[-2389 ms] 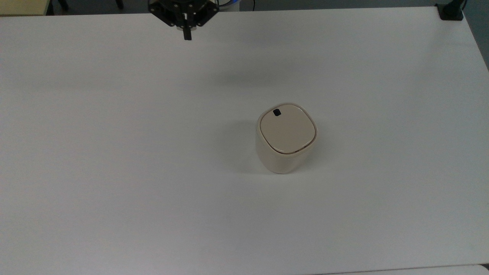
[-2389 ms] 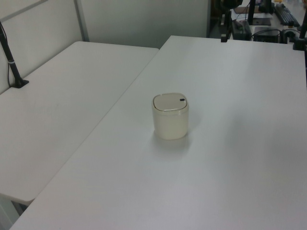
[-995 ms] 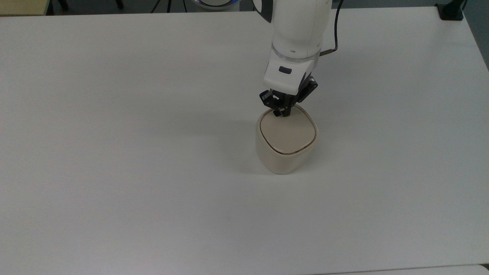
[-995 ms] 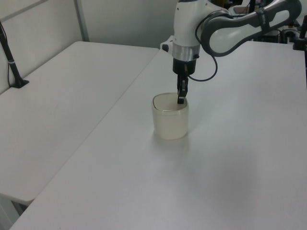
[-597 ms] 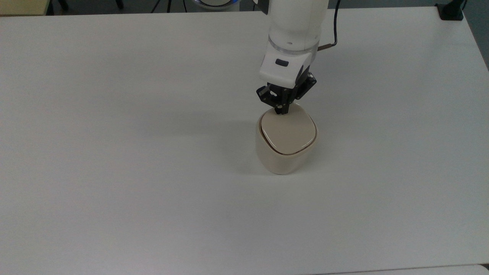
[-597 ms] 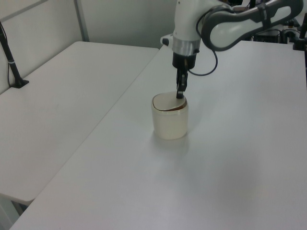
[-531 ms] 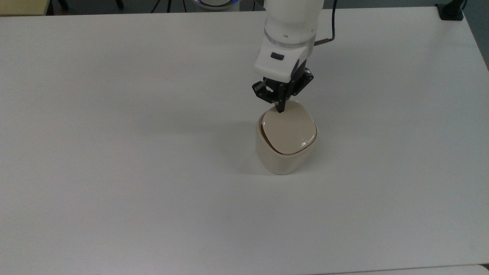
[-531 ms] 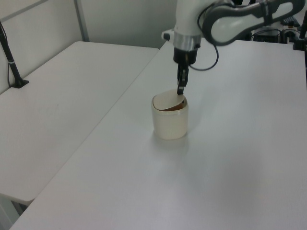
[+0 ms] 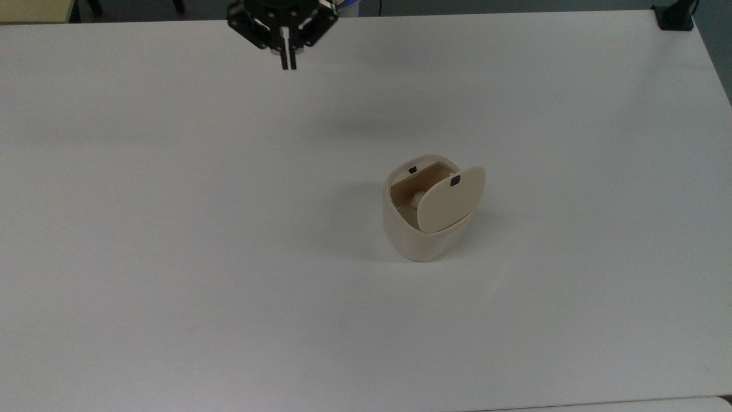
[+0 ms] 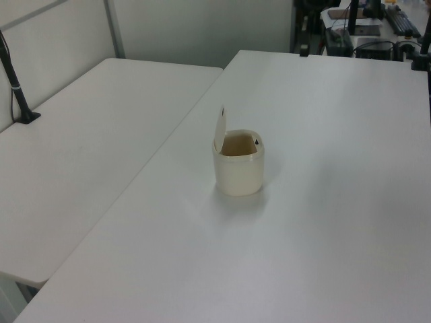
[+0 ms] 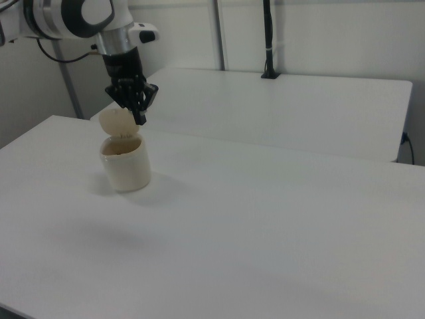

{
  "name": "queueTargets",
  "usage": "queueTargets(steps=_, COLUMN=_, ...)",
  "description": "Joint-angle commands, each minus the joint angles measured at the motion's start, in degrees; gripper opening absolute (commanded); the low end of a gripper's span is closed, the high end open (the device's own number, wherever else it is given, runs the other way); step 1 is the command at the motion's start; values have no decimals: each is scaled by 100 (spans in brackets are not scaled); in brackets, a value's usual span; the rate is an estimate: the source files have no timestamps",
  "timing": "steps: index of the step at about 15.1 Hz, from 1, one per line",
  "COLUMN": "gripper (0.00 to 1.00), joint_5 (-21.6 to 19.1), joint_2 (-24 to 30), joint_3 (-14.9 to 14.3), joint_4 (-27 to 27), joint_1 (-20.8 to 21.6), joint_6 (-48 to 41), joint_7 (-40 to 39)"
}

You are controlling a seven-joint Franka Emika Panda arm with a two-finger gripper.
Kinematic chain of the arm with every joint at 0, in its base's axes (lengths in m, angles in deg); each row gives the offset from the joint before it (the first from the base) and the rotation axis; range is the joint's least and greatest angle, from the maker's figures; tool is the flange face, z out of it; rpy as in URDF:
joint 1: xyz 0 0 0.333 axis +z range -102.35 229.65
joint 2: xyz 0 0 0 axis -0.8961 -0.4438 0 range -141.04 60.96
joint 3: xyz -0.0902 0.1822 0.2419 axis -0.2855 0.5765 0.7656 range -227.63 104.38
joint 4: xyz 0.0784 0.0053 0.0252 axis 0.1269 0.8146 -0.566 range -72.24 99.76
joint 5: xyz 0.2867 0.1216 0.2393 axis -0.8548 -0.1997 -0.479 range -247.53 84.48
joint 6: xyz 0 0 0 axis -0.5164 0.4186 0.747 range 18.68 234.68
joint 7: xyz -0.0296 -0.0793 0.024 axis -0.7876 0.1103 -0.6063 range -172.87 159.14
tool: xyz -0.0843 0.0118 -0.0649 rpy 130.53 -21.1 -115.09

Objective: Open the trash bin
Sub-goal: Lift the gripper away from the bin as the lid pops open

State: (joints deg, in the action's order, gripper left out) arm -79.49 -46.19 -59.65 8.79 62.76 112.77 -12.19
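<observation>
Cream trash bin (image 9: 422, 243) lid (image 9: 450, 199) now standing open; gripper (image 9: 289, 64), fingers together, retreating—task apparently complete.

Lid (image 9: 450, 199) of trash bin (image 9: 420, 243) now upright, bin open; claw (image 9: 289, 67) withdrawn to surface's far edge.

Even, diffuse overhead light fills the scene, bright without hard highlights. In the top view the white table (image 9: 171, 229) looks slightly grey and grainy, with a soft shadow smudge just below the gripper (image 9: 289, 64). The trash bin (image 9: 420, 240) casts a faint, blurred shadow toward the top view's left. The right view is softer, mildly hazy.
</observation>
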Motion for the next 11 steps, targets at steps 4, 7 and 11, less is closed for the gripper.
queueTargets(steps=4, gripper=11, joint_5=-54, joint_2=685, joint_3=-21, joint_4=804, joint_1=-245, joint_6=7, joint_7=337)
queueTargets(steps=7, gripper=28, joint_5=-54, joint_2=668, joint_3=-22, joint_4=795, joint_1=-236, joint_6=139, joint_7=532)
queueTargets(steps=11, gripper=100, joint_5=166, joint_2=624, joint_3=-13, joint_4=760, joint_1=-219, joint_6=122, joint_7=541)
